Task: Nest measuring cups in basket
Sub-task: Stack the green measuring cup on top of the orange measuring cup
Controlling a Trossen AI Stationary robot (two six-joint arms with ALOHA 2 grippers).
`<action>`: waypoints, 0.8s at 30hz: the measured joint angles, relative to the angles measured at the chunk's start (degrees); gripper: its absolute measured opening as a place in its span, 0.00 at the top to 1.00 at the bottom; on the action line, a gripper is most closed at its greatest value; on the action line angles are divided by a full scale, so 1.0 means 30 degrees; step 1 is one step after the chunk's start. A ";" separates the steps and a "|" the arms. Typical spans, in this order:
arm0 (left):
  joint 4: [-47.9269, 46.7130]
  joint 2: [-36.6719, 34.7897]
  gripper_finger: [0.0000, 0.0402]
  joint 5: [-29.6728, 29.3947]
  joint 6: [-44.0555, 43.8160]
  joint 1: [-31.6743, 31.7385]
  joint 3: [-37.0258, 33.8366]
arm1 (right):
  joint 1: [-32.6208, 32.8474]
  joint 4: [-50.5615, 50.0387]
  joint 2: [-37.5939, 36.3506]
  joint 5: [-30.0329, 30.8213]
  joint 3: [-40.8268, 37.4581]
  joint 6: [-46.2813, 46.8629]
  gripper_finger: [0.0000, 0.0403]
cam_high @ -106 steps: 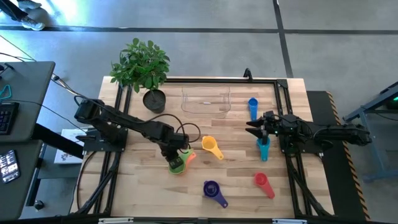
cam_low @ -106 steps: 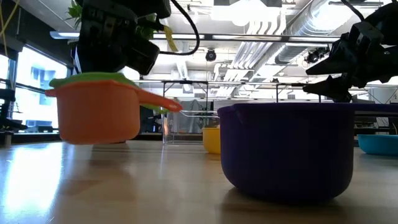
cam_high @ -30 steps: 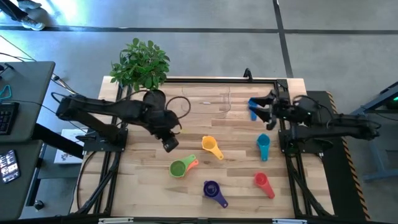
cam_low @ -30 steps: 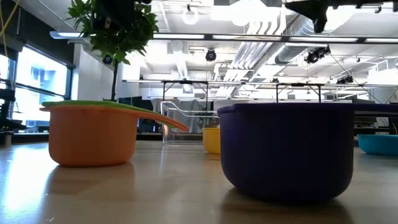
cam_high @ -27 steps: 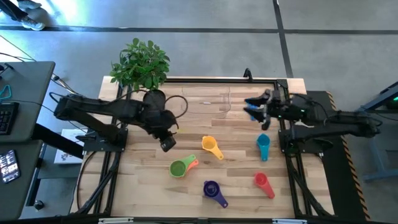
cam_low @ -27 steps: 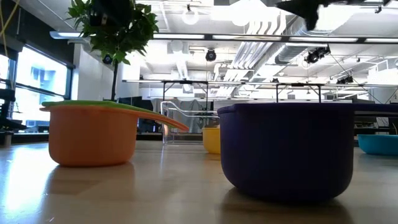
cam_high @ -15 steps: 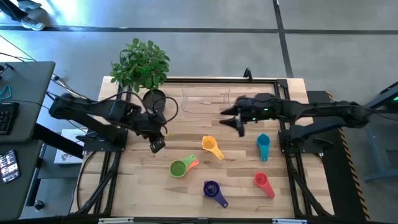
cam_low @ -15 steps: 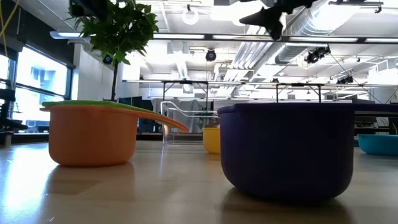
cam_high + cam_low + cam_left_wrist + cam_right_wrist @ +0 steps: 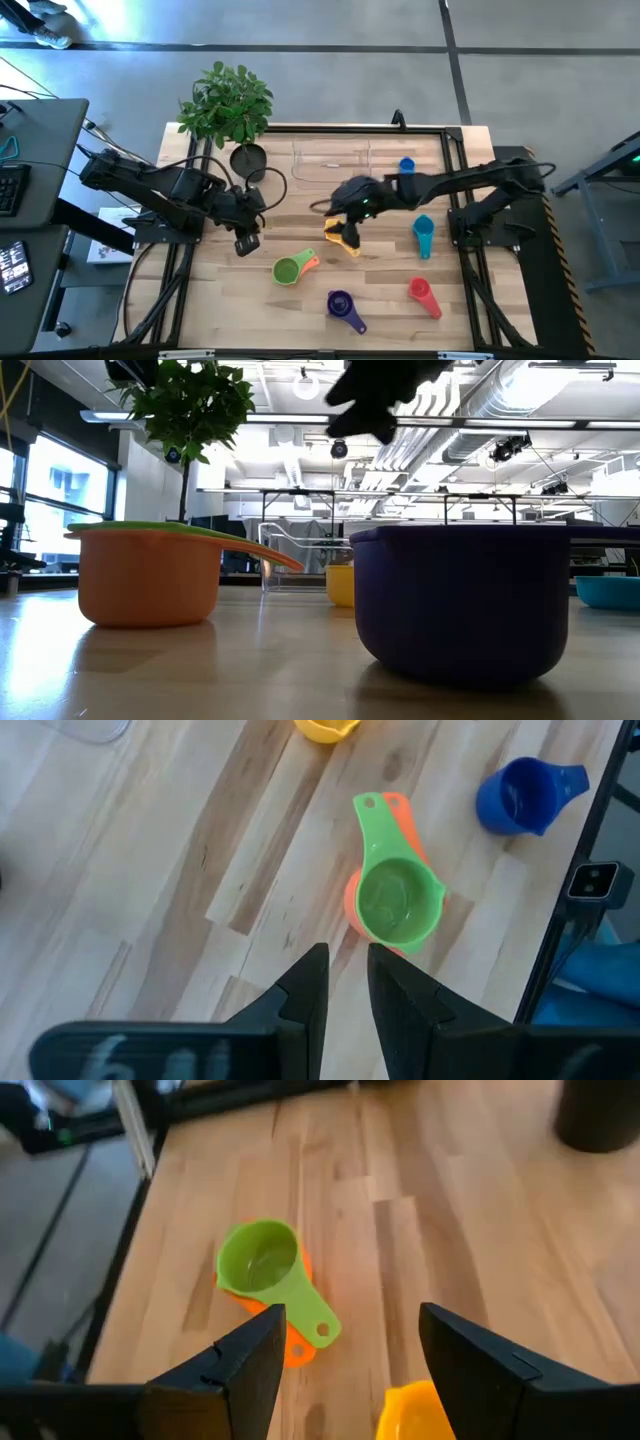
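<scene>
Under the spread right gripper (image 9: pixel 348 236), yellow cup (image 9: pixel 340 237), handle pointing toward table's front-right, left gripper (image 9: pixel 246 243) nearly closed, empty.

Both arms were dark, near black, built of jointed tubular segments with bulkier housings at the joints. Each rose from a black base plate bolted to black rails along the counter's sides. A thin black cable looped loosely beside the left arm. The left hand (image 9: pixel 247 240) ended in two dark, flat, tapered fingers (image 9: pixel 306 995), with a pale patch on its tip. The right hand (image 9: pixel 349 232) had two broader, wedge-shaped dark fingers (image 9: pixel 235 1370), and a small green light glowed on its wrist housing.
</scene>
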 joint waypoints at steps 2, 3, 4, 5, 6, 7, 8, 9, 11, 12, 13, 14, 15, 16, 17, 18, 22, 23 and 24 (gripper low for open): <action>-0.0008 -0.0008 0.84 -0.0006 0.0007 -0.0075 0.0000 | 0.0324 -0.0189 0.0916 0.0089 0.0722 -0.0344 0.45; -0.0005 0.0001 0.84 0.0000 0.0007 -0.0104 0.0000 | 0.0492 -0.0206 0.1307 0.0169 0.1149 -0.0485 0.45; -0.0014 -0.0003 0.84 0.0011 -0.0011 -0.0107 0.0000 | 0.0644 -0.0259 0.1669 0.0166 0.1597 -0.0639 0.45; -0.0003 -0.0007 0.84 0.0011 -0.0042 -0.0107 0.0003 | 0.0794 -0.0455 0.2008 0.0169 0.2074 -0.0889 0.45; -0.0002 -0.0004 0.84 0.0015 -0.0133 -0.0107 0.0007 | 0.0953 -0.0697 0.2367 0.0170 0.2612 -0.1124 0.45; -0.0005 0.0001 0.84 0.0030 -0.0180 -0.0107 0.0007 | 0.1114 -0.1120 0.2660 0.0180 0.3111 -0.1470 0.45; 0.0008 -0.0007 0.84 0.0036 -0.0252 -0.0107 0.0007 | 0.1256 -0.1755 0.2955 0.0176 0.3610 -0.1902 0.45; 0.0008 -0.0007 0.84 0.0036 -0.0342 -0.0107 0.0004 | 0.1392 -0.2313 0.3269 0.0183 0.4182 -0.2337 0.45; 0.0023 0.0001 0.84 0.0025 -0.0628 -0.0095 0.0007 | 0.1670 -0.3223 0.3823 0.0402 0.5238 -0.3287 0.45; 0.0031 -0.0007 0.84 -0.0003 -0.0885 -0.0093 0.0003 | 0.1797 -0.3614 0.4051 0.0636 0.5694 -0.3747 0.45; 0.0074 -0.0004 0.84 -0.0022 -0.1189 -0.0093 0.0005 | 0.1944 -0.3823 0.4327 0.0890 0.6119 -0.4231 0.45; 0.0126 0.0001 0.84 -0.0024 -0.1523 -0.0093 0.0002 | 0.2066 -0.3878 0.4574 0.0979 0.6467 -0.4706 0.45; 0.0159 0.0001 0.84 -0.0027 -0.1888 -0.0093 0.0007 | 0.2185 -0.3928 0.4820 0.1040 0.6734 -0.5167 0.45; 0.0146 0.0000 0.84 -0.0029 -0.2238 -0.0093 0.0007 | 0.2305 -0.3984 0.5094 0.1036 0.6978 -0.5586 0.45; 0.0146 0.0000 0.84 -0.0022 -0.2430 -0.0107 0.0007 | 0.2432 -0.3954 0.5347 0.1036 0.7164 -0.5964 0.45; 0.0146 0.0001 0.84 -0.0015 -0.2619 -0.0145 0.0007 | 0.2555 -0.3968 0.5572 0.1041 0.7249 -0.6260 0.45; 0.0132 -0.0001 0.84 0.0000 -0.3029 -0.0357 0.0007 | 0.2971 -0.4085 0.6403 0.1026 0.7287 -0.7408 0.45; 0.0132 -0.0004 0.84 0.0000 -0.3191 -0.0382 0.0007 | 0.3062 -0.4081 0.6575 0.1084 0.7287 -0.7558 0.45; 0.0125 -0.0006 0.84 0.0000 -0.3364 -0.0409 0.0007 | 0.3132 -0.4079 0.6715 0.1144 0.7287 -0.7732 0.45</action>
